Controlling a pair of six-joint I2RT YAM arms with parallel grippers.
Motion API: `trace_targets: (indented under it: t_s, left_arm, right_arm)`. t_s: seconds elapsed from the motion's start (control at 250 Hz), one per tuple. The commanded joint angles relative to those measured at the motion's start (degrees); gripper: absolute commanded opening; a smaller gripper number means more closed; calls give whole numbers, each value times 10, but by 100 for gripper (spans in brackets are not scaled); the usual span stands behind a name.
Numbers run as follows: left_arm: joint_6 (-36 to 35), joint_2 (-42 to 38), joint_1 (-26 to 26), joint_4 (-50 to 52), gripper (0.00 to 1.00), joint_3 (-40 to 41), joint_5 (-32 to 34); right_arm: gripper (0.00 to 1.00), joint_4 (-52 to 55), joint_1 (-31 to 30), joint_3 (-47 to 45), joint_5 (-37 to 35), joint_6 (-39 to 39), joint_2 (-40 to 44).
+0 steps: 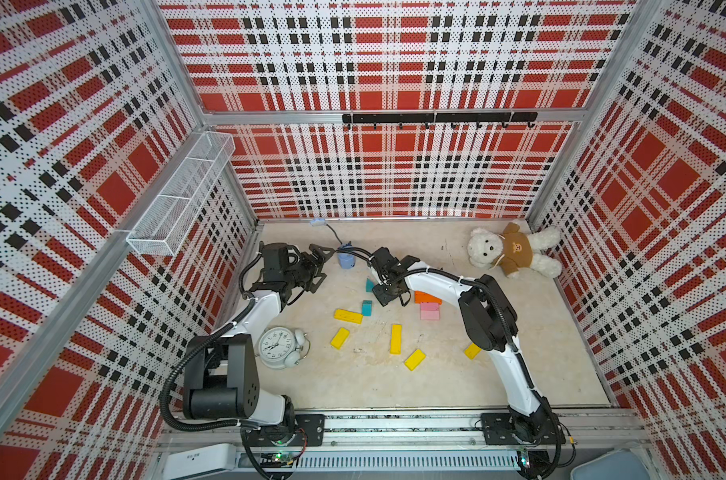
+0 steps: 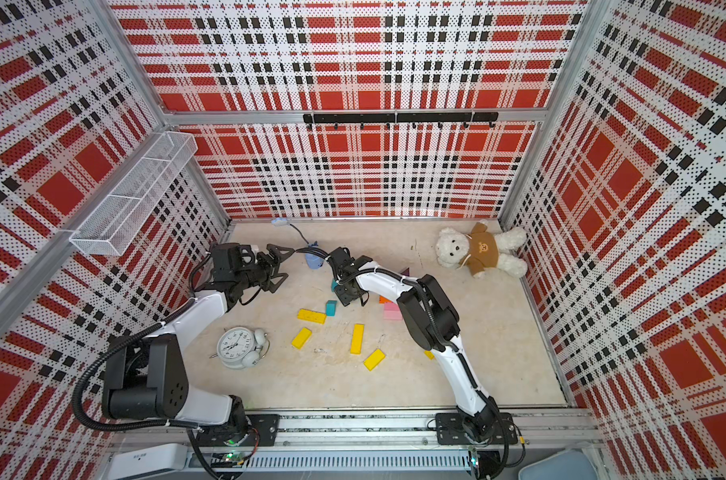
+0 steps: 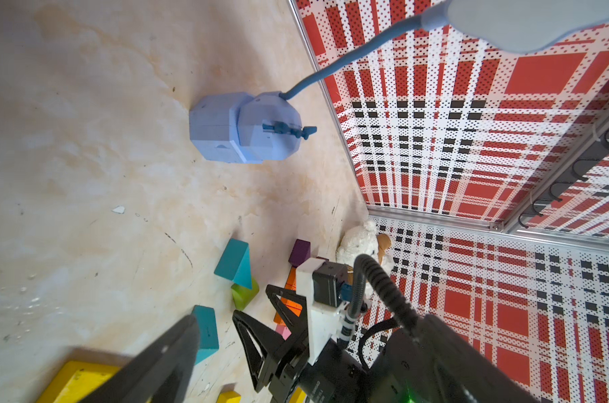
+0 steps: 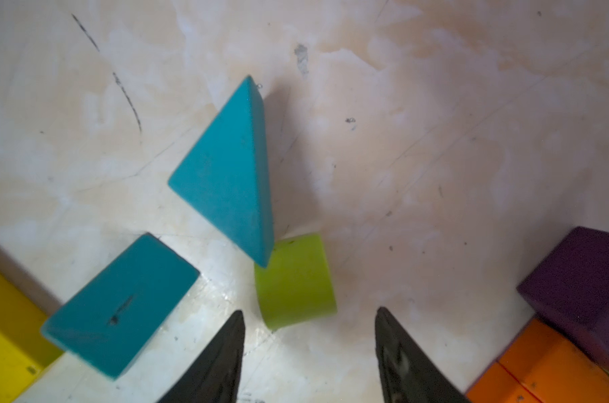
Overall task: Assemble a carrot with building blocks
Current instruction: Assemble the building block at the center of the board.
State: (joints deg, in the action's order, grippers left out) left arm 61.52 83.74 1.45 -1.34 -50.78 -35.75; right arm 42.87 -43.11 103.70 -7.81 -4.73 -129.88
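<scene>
Fetching the carrot's leaf, I'd say: right gripper [image 4: 310, 310], 2 jaws spread empty, hovers by the lime-green rounded wooden stub [image 4: 296, 279]; next, straddle it.

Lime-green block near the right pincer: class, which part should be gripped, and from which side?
Probably its two opposite sides, from above with the right pincer: the lime-green block lies low, those sides look free, and the upright teal triangle crowds its far corner.

Red plaid perforated walls [image 1: 394, 62]; scuffed beige floor [image 1: 374, 386]; wire basket [image 1: 178, 195].
</scene>
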Motion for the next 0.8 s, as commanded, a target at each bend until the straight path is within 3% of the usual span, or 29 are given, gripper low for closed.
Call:
trace_targets:
  t_s: [0.0,0.288,0.564,0.792]
  left_arm:
    - [7,-4,-3,-16,99,7,-6]
    - [6,-2,-3,-16,100,7,-5]
    - [6,-2,-3,-16,99,7,-5]
    - [7,-2,-3,-16,100,7,-6]
  right_arm:
    - [60,6,7,7,-15,-4,-2]
    - [53,19,13,11,-20,-2,-1]
    - [50,0,13,8,28,-7,-3]
    - [40,1,13,23,32,-18,-16]
